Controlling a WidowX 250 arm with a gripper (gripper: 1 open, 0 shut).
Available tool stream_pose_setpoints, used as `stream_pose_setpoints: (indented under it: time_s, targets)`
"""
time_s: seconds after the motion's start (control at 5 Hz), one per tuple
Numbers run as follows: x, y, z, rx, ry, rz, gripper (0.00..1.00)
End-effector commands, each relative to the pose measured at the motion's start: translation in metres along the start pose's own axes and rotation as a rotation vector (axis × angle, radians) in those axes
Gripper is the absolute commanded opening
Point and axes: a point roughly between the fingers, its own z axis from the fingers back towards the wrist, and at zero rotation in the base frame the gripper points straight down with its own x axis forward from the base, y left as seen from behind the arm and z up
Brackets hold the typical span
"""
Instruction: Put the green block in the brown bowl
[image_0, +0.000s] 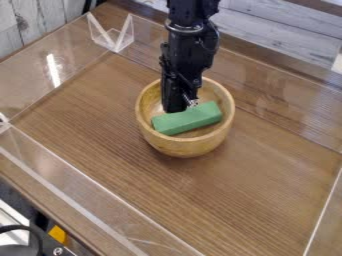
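The green block lies flat inside the brown bowl, slanting from lower left to upper right across its floor. The bowl sits near the middle of the wooden tabletop. My gripper points straight down into the bowl. Its black fingers are drawn together at the block's far left edge, and nothing shows between them. The fingertips hide part of the block's back edge, so I cannot tell whether they touch it.
Low clear acrylic walls ring the wooden tabletop. A clear triangular stand sits at the back left corner. A white plank wall runs behind the table.
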Motion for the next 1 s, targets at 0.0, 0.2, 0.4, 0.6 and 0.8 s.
stream_pose_setpoints:
  time_s: [0.0, 0.2, 0.4, 0.6, 0.8]
  targets:
    - [-0.0029, 0.0052, 0.0198, 0.038, -0.052, 0.025, 0.0]
    - [-0.0045, 0.0054, 0.0202, 0.035, -0.052, 0.033, 0.0]
    - [-0.0061, 0.0056, 0.0206, 0.031, -0.052, 0.041, 0.0]
    - [-0.0076, 0.0057, 0.0209, 0.026, -0.051, 0.049, 0.0]
    - [-0.0093, 0.0058, 0.0212, 0.022, -0.051, 0.057, 0.0]
